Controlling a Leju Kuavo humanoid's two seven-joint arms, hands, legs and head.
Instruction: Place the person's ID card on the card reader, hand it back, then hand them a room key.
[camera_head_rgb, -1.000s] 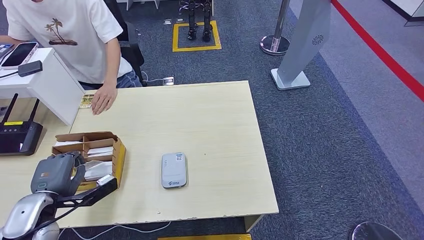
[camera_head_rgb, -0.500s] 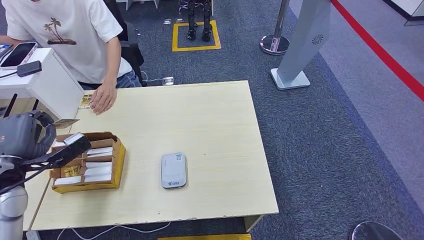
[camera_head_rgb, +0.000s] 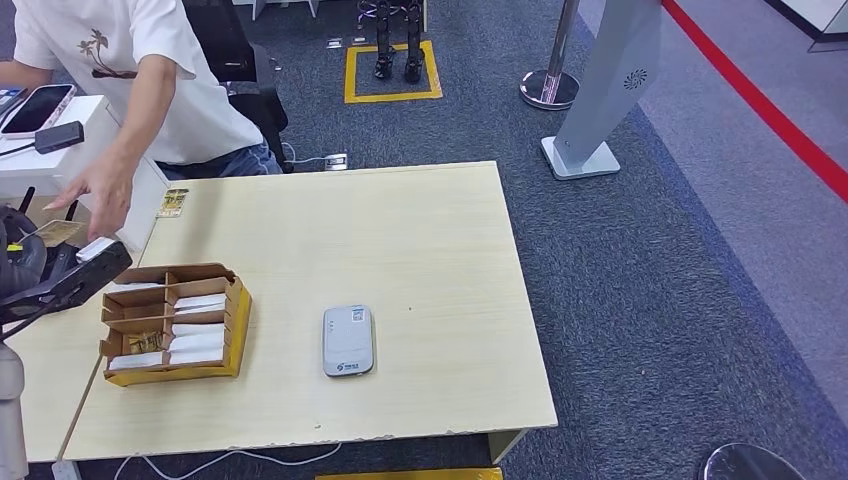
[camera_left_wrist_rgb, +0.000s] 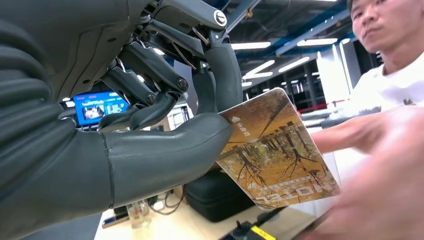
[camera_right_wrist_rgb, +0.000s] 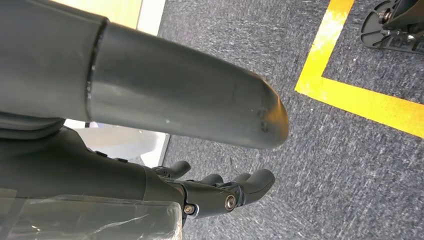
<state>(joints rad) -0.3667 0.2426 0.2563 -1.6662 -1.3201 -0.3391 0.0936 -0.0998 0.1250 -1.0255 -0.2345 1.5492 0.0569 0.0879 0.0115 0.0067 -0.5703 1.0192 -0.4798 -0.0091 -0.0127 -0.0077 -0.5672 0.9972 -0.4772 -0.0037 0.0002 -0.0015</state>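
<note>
A room key card (camera_left_wrist_rgb: 272, 150), printed with a golden picture of trees, is pinched between the thick thumb and the darker fingers (camera_left_wrist_rgb: 220, 75) of the left hand (camera_left_wrist_rgb: 165, 120). In the head view the same card (camera_head_rgb: 55, 232) is seen as a pale sliver held up at the far left, above the left hand (camera_head_rgb: 25, 262), off the left end of the wooden table (camera_head_rgb: 400, 240). A person's hand (camera_head_rgb: 100, 190) is stretched out toward the card and lies just beside it; in the left wrist view that hand (camera_left_wrist_rgb: 385, 185) is blurred, and whether it touches the card cannot be told.

A second card, the ID card (camera_head_rgb: 172, 203), lies flat at the far left corner of the table, apart from both hands. The card reader (camera_head_rgb: 348, 341), a small grey box, is set near the table's middle front with nothing on it. A cardboard tray (camera_head_rgb: 240, 320) with compartments is placed to the reader's left, and white cards are stacked in several of its compartments.

The right hand (camera_right_wrist_rgb: 220, 192) is hung down beside the table over grey carpet near a yellow floor line; its fingers are loosely curved and apart, and nothing is held in it.

The person, in a white shirt (camera_head_rgb: 190, 90), is seated behind the table's far left corner.
</note>
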